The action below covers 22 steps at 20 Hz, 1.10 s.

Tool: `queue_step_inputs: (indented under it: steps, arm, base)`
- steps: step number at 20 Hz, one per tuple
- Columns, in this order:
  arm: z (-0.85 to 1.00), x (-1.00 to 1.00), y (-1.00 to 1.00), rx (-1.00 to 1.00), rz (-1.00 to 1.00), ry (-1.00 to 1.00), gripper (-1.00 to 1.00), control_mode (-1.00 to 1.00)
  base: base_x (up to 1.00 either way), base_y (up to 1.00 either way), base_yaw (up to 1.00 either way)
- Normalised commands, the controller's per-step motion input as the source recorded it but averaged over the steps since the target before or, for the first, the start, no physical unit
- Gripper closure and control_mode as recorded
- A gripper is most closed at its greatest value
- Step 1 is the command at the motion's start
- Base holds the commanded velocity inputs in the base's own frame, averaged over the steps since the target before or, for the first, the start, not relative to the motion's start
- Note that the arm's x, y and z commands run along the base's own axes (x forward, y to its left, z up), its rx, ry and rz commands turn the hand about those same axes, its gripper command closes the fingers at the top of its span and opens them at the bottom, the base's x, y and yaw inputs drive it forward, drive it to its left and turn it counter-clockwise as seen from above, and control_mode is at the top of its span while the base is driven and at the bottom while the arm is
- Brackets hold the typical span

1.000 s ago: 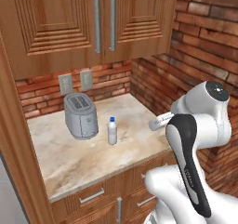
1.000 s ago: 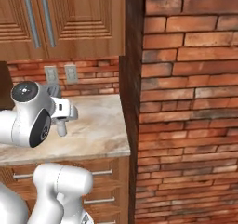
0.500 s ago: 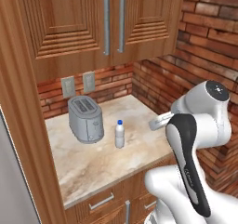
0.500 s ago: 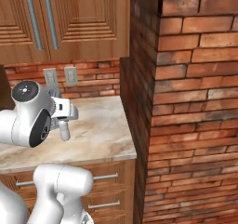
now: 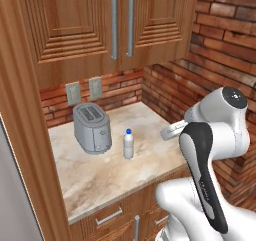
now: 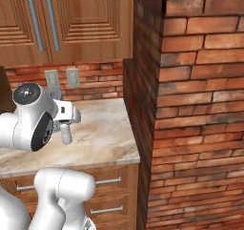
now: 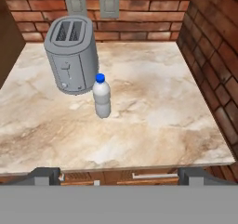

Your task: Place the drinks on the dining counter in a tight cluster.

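One drink, a slim white bottle with a blue cap (image 7: 101, 96), stands upright on a small marbled counter (image 7: 153, 125), just right of a steel toaster (image 7: 72, 55). The left base view shows the same bottle (image 5: 128, 144) near the counter's middle. My gripper (image 7: 119, 175) hovers above the counter's front edge and looks down at the bottle. Its fingers are spread wide with nothing between them. The hand (image 5: 170, 131) hangs well to the right of the bottle and clear of it. The dining counter is out of view.
Brick walls close the counter at the back and right (image 5: 170, 85), with two wall outlets (image 5: 84, 90) behind the toaster (image 5: 91, 127). Wood cabinets (image 5: 115, 20) hang overhead and drawers (image 5: 110, 216) sit below. A brick pillar (image 6: 190, 105) stands on the right.
The whole picture has shifted, so the base has driven; the counter now sits nearer and more central. The bottle and toaster have not moved on it. The gripper stays open.
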Motion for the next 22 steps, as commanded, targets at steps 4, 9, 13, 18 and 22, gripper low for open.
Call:
queue_step_inputs:
  steps: [4,9,13,18,22]
  arm:
    - [0.00,0.00,0.00,0.00,0.00,0.00,-1.00,1.00]
    - [0.00,0.00,0.01,0.00,0.00,0.00,-1.00,-1.00]
    - [0.00,0.07,0.48,-0.04,-0.08,0.00,-1.00,-1.00]
    - [0.00,0.18,0.59,-0.07,-0.11,0.00,-1.00,-1.00]
    - [-0.09,0.14,0.04,0.00,-0.01,-0.03,-1.00,-1.00]
  base:
    - [0.00,0.00,0.00]
    - [0.00,0.00,0.00]
    - [0.00,0.00,0.00]
    - [0.00,0.00,0.00]
    - [0.00,0.00,0.00]
